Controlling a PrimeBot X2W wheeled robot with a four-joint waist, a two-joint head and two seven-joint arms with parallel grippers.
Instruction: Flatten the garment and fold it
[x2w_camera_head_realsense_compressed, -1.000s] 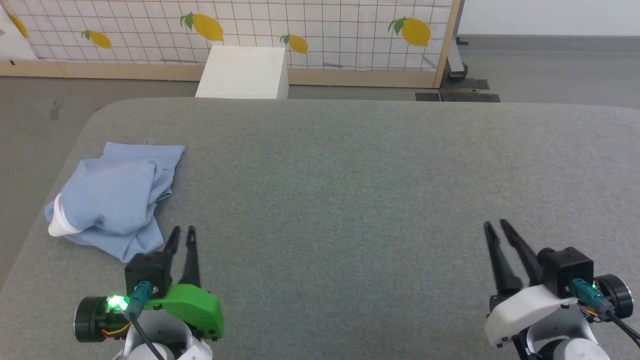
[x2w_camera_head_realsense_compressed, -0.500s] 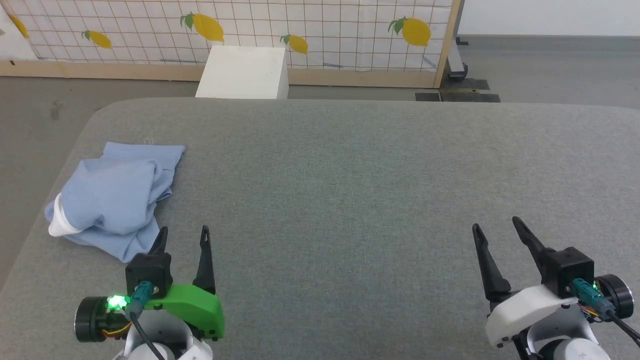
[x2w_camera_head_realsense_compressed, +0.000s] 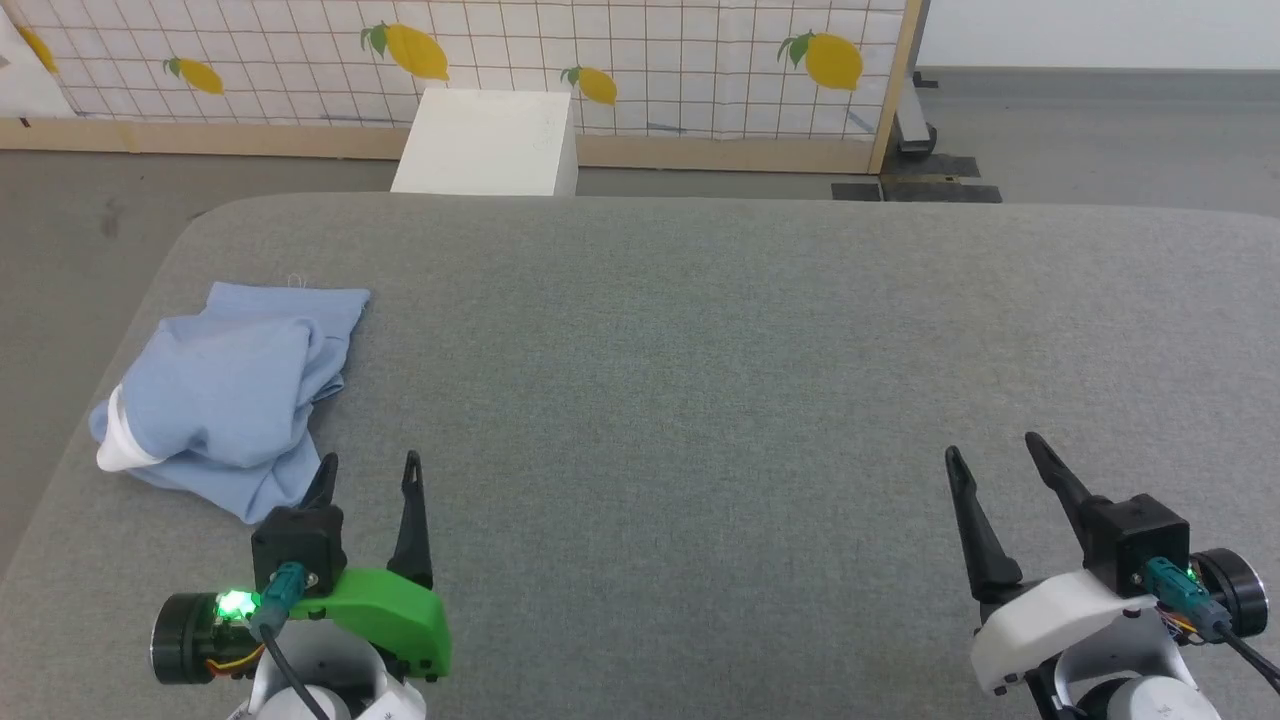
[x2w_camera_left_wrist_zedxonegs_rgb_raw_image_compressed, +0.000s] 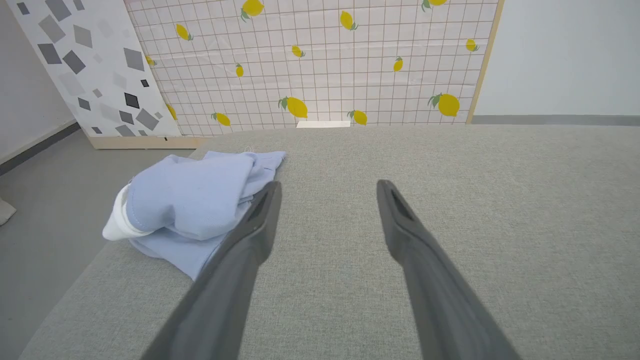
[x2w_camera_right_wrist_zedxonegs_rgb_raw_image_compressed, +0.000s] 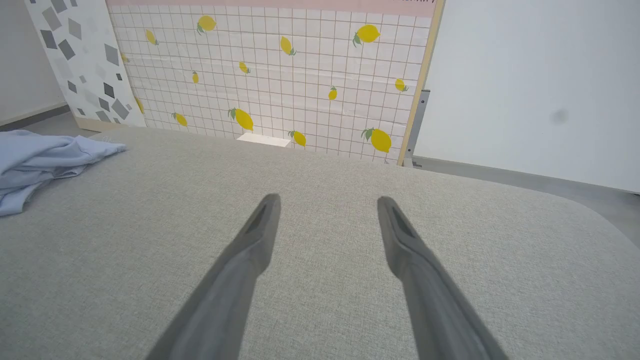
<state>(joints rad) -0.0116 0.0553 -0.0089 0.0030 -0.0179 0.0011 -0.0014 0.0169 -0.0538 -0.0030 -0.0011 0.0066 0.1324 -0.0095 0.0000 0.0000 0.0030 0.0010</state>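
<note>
The garment (x2w_camera_head_realsense_compressed: 225, 395) is a light blue shirt lying crumpled in a heap near the left edge of the grey table (x2w_camera_head_realsense_compressed: 700, 350), with a bit of white collar at its near left end. The left wrist view has the same heap (x2w_camera_left_wrist_zedxonegs_rgb_raw_image_compressed: 190, 200) just left of my fingers, and its edge (x2w_camera_right_wrist_zedxonegs_rgb_raw_image_compressed: 35, 160) shows at the far left of the right wrist view. My left gripper (x2w_camera_head_realsense_compressed: 368, 465) stands open just below and right of the heap, apart from it. My right gripper (x2w_camera_head_realsense_compressed: 990, 445) stands open at the lower right, far from the cloth, with nothing between its fingers.
A white box (x2w_camera_head_realsense_compressed: 487, 145) stands on the floor behind the table's far edge. A lemon-patterned grid panel (x2w_camera_head_realsense_compressed: 480, 60) with a wooden frame runs along the back. The table's left edge lies close beside the heap.
Both grippers have opened from nearly shut to wide. The arms and the garment have stayed in place.
</note>
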